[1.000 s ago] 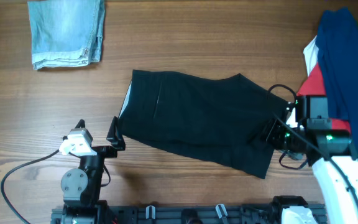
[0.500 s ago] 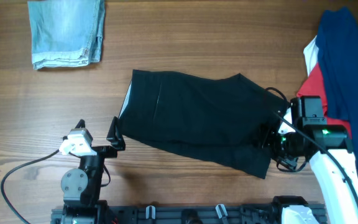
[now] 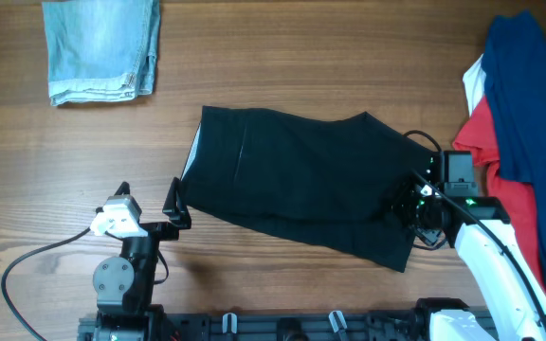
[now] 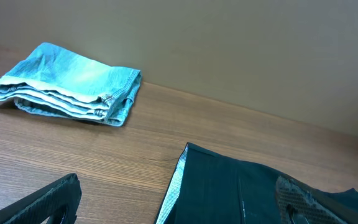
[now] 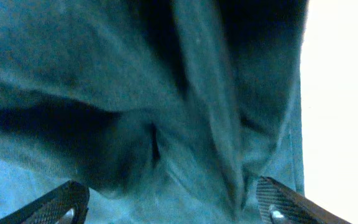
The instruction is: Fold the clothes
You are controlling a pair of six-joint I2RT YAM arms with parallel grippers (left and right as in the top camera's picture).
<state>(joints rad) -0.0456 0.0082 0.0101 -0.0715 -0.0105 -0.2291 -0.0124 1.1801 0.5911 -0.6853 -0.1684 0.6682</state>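
- The folded light-blue denim garment lies far left on the wooden bench, apparently finished.
- Our left tool has not moved. Its fingers are spread and empty, just off the left edge of the wide black shorts-like garment.
- That garment lies spread mid-bench, unshifted.
- Our right tool has slid leftward onto the right hem, fingers wide apart over the cloth, nothing pinched; we judge a grasp comes next.
- The red, dark-blue and white pile of clothes waits far right.

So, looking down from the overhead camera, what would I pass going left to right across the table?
Folded light-blue denim → left tool → spread black shorts → right tool, over their right edge → pile of dark blue, red and white clothes.
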